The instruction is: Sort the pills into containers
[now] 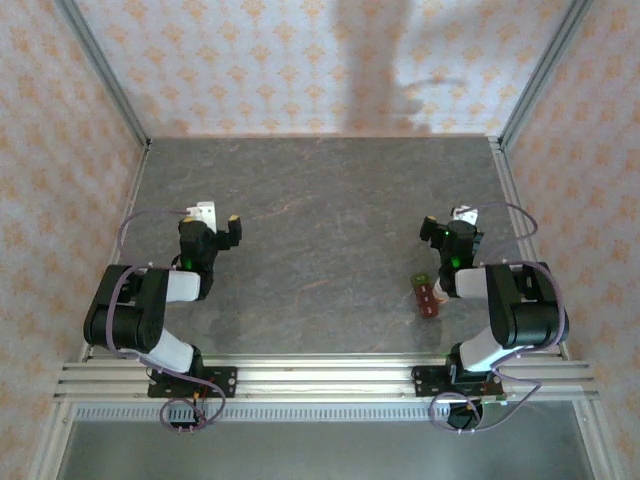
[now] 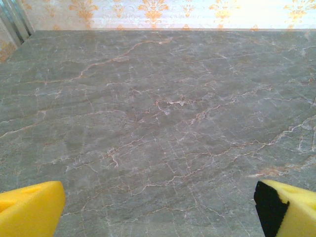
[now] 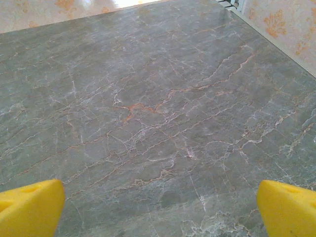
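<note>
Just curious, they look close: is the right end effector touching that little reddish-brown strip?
Apart. The top view shows bare table between the right end effector and the containers, which lie nearer its base.

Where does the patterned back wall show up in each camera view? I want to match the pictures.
Top external: the back wall spans the top, beyond the table's far edge.
Left wrist: the back wall is a narrow band along the top edge.
Right wrist: the back wall sits in the top-left corner.
Shared landmark: the grey marble table, which meets that wall in all three views.
</note>
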Robot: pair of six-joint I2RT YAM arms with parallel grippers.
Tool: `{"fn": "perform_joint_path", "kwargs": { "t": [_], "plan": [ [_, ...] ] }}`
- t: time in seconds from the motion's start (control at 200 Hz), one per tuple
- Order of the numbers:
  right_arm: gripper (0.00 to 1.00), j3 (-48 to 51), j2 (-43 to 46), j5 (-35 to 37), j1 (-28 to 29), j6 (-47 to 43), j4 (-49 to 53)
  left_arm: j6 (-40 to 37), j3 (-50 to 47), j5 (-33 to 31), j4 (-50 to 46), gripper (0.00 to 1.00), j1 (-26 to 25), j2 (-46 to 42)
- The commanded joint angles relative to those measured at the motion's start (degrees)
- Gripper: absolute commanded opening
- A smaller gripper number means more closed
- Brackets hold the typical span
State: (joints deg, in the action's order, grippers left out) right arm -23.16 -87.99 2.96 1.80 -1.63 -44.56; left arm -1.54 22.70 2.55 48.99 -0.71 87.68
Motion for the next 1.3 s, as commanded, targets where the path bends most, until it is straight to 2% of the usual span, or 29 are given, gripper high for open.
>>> {"fn": "perform_joint_path", "kwargs": {
  "t": [0.0, 1.206, 1.296],
  "plan": [
    [0.99, -0.9, 0.7, 0.1, -0.3, -0.9, 0.1, -0.4, -0.2, 0.0, 0.7, 1.00, 0.0, -0.1],
    [0.99, -0.9, 0.8, 0.0, -0.3, -0.7, -0.1, 0.3, 0.2, -1.2, -0.2, 1.00, 0.1, -0.1],
    [0.99, -1.0, 2.0, 3.3, -0.3, 0.8, 0.8, 0.1, 0.1, -0.8, 0.1, 1.00, 0.2, -0.1]
  ]
}}
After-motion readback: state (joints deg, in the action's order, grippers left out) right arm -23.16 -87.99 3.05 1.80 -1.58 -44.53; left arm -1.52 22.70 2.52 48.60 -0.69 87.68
